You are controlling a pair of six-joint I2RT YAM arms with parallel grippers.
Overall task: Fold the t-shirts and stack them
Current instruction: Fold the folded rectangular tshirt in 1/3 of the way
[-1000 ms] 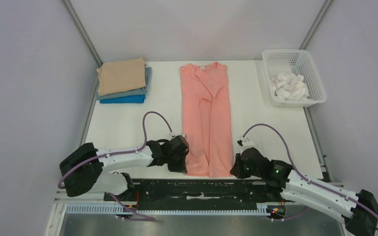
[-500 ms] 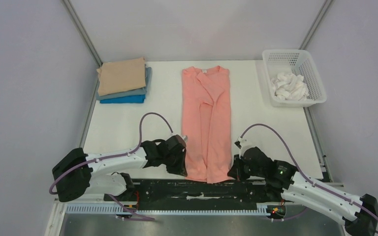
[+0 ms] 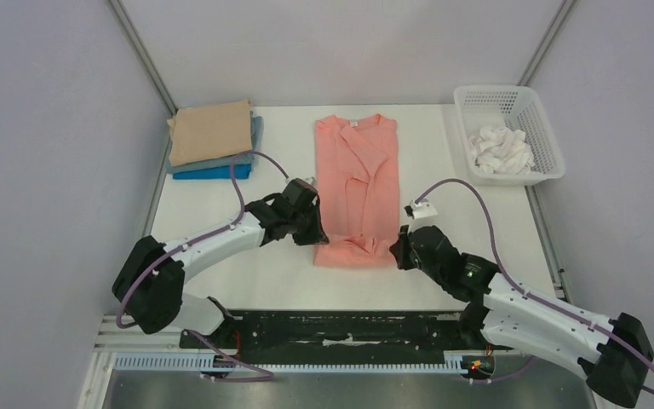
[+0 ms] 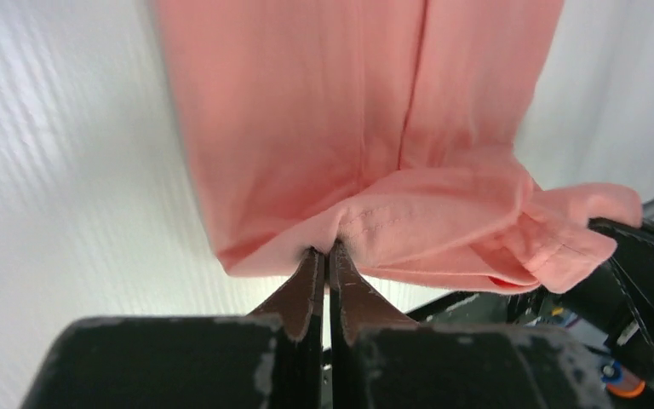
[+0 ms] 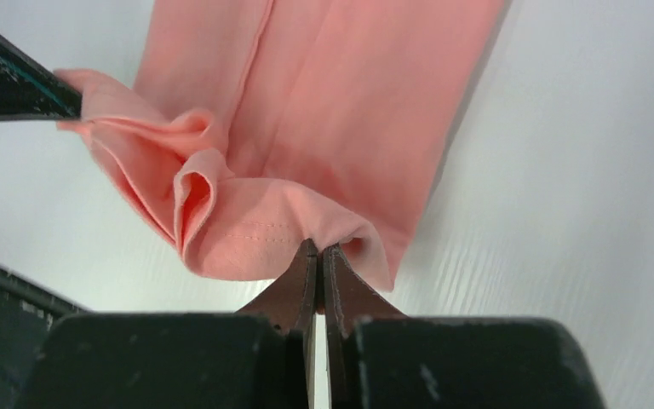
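A salmon-pink t-shirt (image 3: pixel 356 170) lies in a long strip down the middle of the white table, its sleeves folded in. Its hem end is lifted and doubled back over the strip. My left gripper (image 3: pixel 317 239) (image 4: pixel 327 248) is shut on the hem's left corner (image 4: pixel 366 223). At the hem's right corner (image 5: pixel 264 230), my right gripper (image 3: pixel 394 252) (image 5: pixel 318 247) is shut on the cloth too. The raised hem sags in a bunch (image 3: pixel 354 245) between the two grippers. A stack of folded t-shirts (image 3: pixel 213 139) sits at the back left: tan on top, grey-blue under it, bright blue at the bottom.
A white mesh basket (image 3: pixel 543 136) with white cloths in it stands at the back right. Metal frame posts (image 3: pixel 140 55) rise at the table's back corners. A black rail (image 3: pixel 349 328) runs along the near edge by the arm bases.
Both grippers, shut on the hem corners, have lifted the shirt's near end and carried it away from the bases, doubling it back over the strip. The shirt now looks much shorter.
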